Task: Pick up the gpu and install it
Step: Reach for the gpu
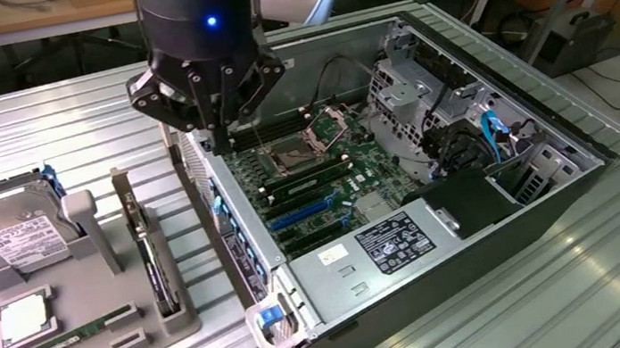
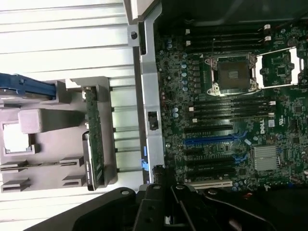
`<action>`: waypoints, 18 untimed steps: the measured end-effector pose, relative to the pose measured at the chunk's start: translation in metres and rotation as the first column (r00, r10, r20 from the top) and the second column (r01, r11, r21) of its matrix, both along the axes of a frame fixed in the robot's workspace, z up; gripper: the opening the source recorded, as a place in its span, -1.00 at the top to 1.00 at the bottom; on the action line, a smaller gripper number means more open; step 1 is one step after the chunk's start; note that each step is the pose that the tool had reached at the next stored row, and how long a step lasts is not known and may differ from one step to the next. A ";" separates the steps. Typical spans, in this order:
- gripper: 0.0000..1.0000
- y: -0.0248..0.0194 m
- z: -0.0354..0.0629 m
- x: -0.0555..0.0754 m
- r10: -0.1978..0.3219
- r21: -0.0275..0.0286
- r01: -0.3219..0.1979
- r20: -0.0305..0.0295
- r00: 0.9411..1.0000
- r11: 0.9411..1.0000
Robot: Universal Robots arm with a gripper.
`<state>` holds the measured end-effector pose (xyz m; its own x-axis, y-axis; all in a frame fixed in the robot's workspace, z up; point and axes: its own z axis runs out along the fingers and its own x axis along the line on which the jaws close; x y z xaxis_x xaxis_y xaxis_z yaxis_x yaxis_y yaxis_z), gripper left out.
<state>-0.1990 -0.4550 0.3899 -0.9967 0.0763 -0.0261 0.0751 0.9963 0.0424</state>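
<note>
I couldn't tell my black gripper's [image 1: 218, 137] grip above the open silver metal case [image 2: 149, 96]; the flat black gpu [image 1: 150, 249] stood edge-up at seven o'clock, presumably for grasping.

The gpu [image 1: 150, 253] is a thin, dark card standing upright on its long edge in a slot of the grey holder [image 1: 126, 329], so it is seen almost edge-on. From the wrist view its upper edge [image 2: 94, 137] shows as a narrow green strip studded with small parts. It sits free of the gripper [image 1: 218, 139], lower than it and off to one side, toward the exterior view's left. It lies outside the computer case [image 1: 305, 319], just beside the wall over which the gripper hangs.
</note>
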 end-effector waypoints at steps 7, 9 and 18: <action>0.79 -0.0031 -0.0067 -0.041 0.000 -0.008 0.000 0.000 1.000 1.000; 0.79 -0.0030 -0.0104 -0.052 0.000 -0.010 0.000 0.000 1.000 1.000; 0.79 0.0016 -0.0243 -0.090 0.000 -0.025 0.000 0.000 1.000 1.000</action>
